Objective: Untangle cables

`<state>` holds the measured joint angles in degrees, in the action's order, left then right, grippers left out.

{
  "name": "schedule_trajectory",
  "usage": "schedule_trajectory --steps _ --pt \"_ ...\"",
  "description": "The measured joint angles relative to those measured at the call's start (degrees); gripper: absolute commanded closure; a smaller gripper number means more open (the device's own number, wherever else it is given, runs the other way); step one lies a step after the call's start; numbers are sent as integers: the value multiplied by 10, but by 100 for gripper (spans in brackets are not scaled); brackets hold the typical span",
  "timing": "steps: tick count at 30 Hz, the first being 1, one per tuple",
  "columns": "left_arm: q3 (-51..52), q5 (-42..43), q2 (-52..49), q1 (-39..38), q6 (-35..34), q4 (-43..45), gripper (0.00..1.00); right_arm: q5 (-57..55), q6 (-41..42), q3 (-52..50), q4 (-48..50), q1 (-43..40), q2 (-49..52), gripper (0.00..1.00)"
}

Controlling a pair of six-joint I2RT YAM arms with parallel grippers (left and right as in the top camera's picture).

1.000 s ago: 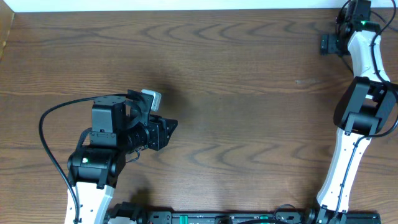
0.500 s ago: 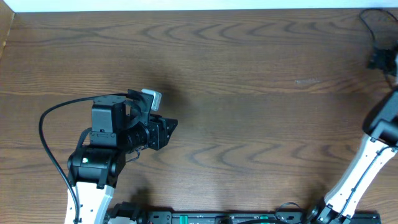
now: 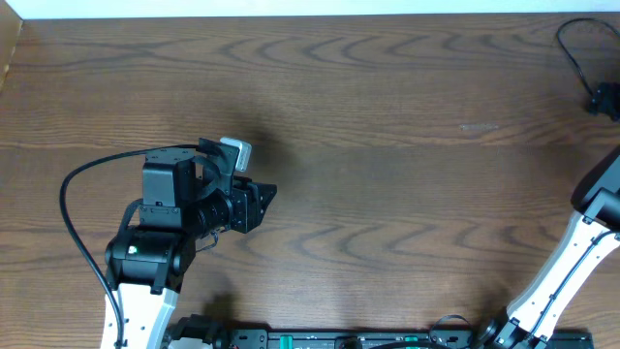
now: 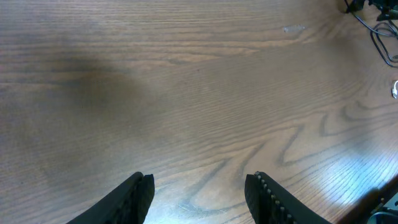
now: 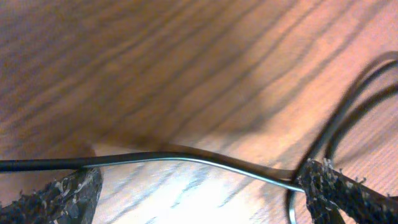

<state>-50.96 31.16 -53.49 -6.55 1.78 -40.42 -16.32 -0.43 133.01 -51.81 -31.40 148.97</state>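
A thin black cable (image 3: 572, 47) curves across the table's far right corner. In the right wrist view the cable (image 5: 186, 158) runs sideways across the gap between my fingers and loops at the right. My right gripper (image 5: 205, 186) is open wide, with the cable lying between its fingertips just above the wood. In the overhead view only a dark part of the right gripper (image 3: 604, 97) shows at the right edge. My left gripper (image 4: 199, 193) is open and empty over bare wood, far from the cables (image 4: 379, 31). No white cord is clearly visible.
The wooden table (image 3: 387, 194) carries the left arm (image 3: 165, 233) at the front left. The right arm's white links (image 3: 572, 262) stand along the right edge. A small pale object (image 4: 395, 90) shows at the left wrist view's right edge.
The right arm has swung from the far right corner out past the right edge, uncovering the black cable on the table. The left arm has not moved.
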Motion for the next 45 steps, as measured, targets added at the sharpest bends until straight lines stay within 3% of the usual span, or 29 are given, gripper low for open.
schedule_trajectory --steps 3,5,7,15,17,20,32,45 --pt "0 0 0 0 0 0 46 2 0 1 -3 14 0 1" --pt "0 0 0 0 0 -1 34 3 1 1 -5 23 -1 1" --pt "0 0 0 0 0 -1 28 6 2 1 -11 30 -5 1" --pt "0 0 0 0 10 -10 24 18 24 1 -94 38 -77 1" --pt "0 0 0 0 12 -17 13 20 35 1 -113 37 -103 1" --pt "0 0 0 0 15 -19 8 26 53 1 -140 37 -136 1" --pt "0 0 0 0 14 -12 3 72 101 4 -277 37 -186 1" --pt "0 -2 -1 0 12 -37 0 106 116 4 -343 44 -212 2"
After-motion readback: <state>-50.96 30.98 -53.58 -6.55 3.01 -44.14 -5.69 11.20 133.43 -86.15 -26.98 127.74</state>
